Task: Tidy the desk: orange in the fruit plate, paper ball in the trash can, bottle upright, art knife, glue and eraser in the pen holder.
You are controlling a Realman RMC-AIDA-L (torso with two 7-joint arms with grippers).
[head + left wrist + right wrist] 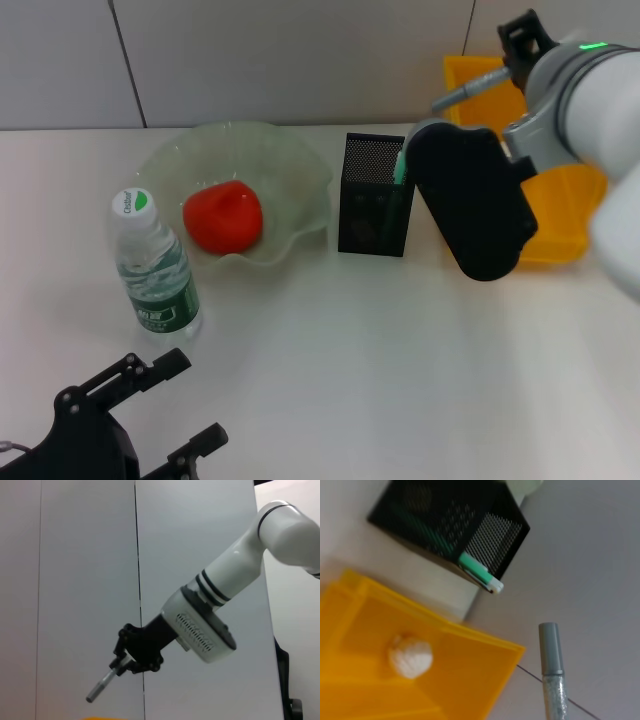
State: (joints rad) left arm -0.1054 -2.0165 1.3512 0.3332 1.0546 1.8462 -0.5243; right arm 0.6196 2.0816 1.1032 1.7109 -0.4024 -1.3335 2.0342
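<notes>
My right gripper is raised above the yellow trash can and the black mesh pen holder. It is shut on a grey-capped glue stick, which also shows in the right wrist view and the left wrist view. A green art knife stands in the pen holder, tip out. The paper ball lies in the trash can. The orange sits in the glass fruit plate. The bottle stands upright. The eraser is not in view. My left gripper is open and empty at the near left.
The right arm's black wrist housing hangs between the pen holder and the trash can. The bottle stands just in front of the fruit plate's left rim. A wall runs along the far edge of the white desk.
</notes>
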